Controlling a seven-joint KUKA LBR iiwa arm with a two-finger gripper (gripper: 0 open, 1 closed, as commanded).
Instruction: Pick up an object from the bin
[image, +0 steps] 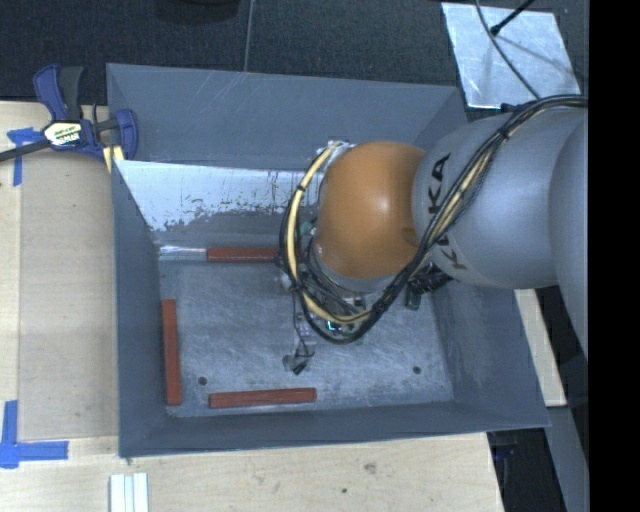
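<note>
My gripper (298, 358) reaches down under the arm's orange cover to just above the middle of the bin floor, a little towards the front. Nothing shows held in it. The nearest thing is a flat red-brown bar (262, 398) lying along the front edge of the floor, just below the gripper in the view and apart from it. A second red-brown bar (243, 255) lies along the back edge, its right end hidden under the arm. A third bar (171, 352) lies along the left edge, well away from the gripper.
The large arm with its orange cover and cables covers the right and back part of the bin. Bare grey floor shows between the three bars to the left of the gripper. The sloping bin walls rise on all sides.
</note>
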